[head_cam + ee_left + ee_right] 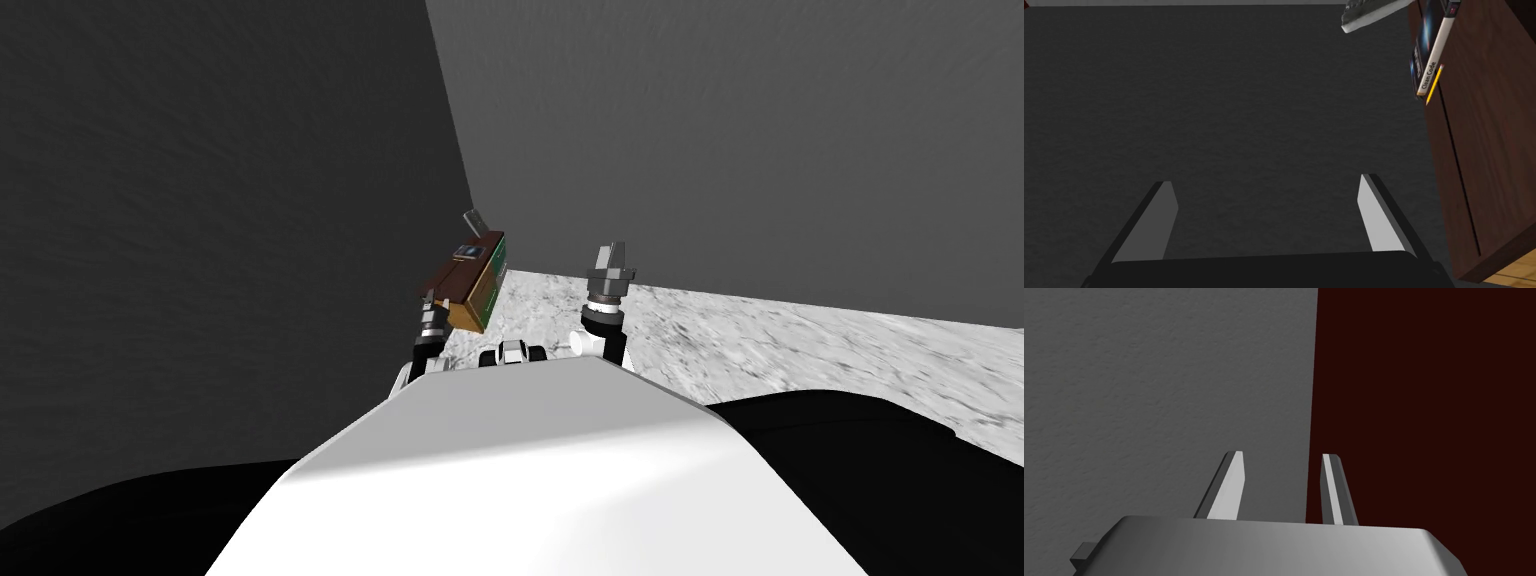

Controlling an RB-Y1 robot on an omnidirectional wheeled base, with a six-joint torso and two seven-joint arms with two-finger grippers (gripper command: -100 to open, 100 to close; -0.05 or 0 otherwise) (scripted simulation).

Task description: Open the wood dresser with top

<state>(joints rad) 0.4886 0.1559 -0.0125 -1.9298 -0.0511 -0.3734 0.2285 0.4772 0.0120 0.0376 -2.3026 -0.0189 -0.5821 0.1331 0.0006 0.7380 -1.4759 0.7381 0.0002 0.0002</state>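
Note:
The dresser (472, 282) is small ahead, against the dark left wall, with a dark brown top and lighter wood sides. My left gripper (429, 298) hangs just beside its near corner. In the left wrist view this gripper (1269, 200) is open with nothing between its fingers, and the dresser's dark brown panel (1489, 150) lies off to one side of them, not touched. My right gripper (610, 256) is raised to the right, away from the dresser. Its fingers (1230, 488) stand partly apart, and the gripper (1282, 473) holds nothing.
On the dresser lie a "Clean Code" book (1430, 65), a yellow pencil (1434, 86) and a grey keyboard-like thing (1374, 12). Grey walls meet in a corner (455, 130) behind it. Speckled light floor (800, 340) spreads to the right. A flat dark red surface (1424, 413) faces the right hand.

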